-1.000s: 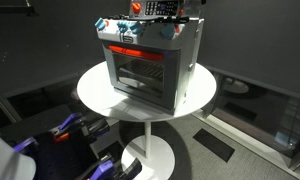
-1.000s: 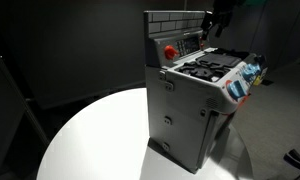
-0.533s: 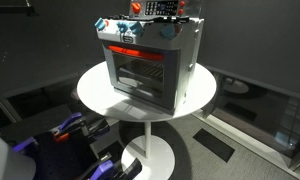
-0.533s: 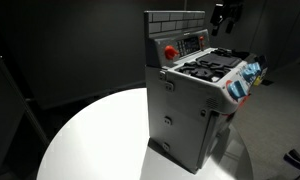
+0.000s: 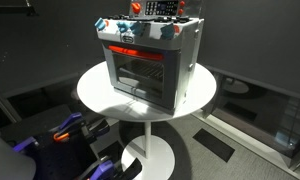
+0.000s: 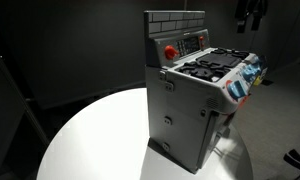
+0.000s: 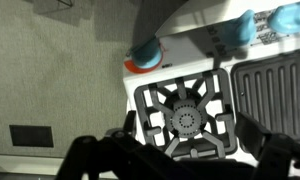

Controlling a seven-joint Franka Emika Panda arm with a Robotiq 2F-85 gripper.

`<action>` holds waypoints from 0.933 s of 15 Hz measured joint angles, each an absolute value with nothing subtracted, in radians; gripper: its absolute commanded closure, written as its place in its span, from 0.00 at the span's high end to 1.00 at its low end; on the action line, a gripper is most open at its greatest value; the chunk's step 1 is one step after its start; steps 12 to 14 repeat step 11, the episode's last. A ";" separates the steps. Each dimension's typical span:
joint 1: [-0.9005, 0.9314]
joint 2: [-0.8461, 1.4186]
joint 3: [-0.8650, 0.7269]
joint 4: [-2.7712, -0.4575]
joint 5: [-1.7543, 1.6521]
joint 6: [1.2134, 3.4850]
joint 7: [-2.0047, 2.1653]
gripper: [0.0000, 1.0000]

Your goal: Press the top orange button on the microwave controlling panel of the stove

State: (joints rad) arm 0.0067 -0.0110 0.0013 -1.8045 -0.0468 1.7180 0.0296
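The silver-grey toy stove (image 6: 195, 100) stands on a round white table (image 6: 90, 135); it also shows in an exterior view (image 5: 150, 65). Its small dark microwave controlling panel (image 6: 193, 42) sits on the upright back piece, next to a round red button (image 6: 170, 51). The panel's buttons are too small to tell apart. My gripper (image 6: 252, 12) hangs high above and beyond the stove's knob side, well away from the panel. In the wrist view the gripper (image 7: 185, 165) is open and empty, looking down on a black burner grate (image 7: 185, 120). The panel is out of the wrist view.
Blue-white knobs (image 7: 245, 28) line the stove's front edge, with an orange-based one (image 7: 143, 55) at the end. The table stands on a white pedestal (image 5: 148, 150). Blue and black equipment (image 5: 65, 130) sits low beside the table.
My gripper has risen and drawn away from the stove's back panel, towards the upper right corner in an exterior view. The stove has not moved.
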 measured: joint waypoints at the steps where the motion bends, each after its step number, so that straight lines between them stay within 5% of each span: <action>1: 0.007 -0.029 0.001 -1.825 -0.047 1.707 0.032 1.00; 14: 0.007 -0.184 0.002 -2.015 -0.048 1.735 0.049 1.00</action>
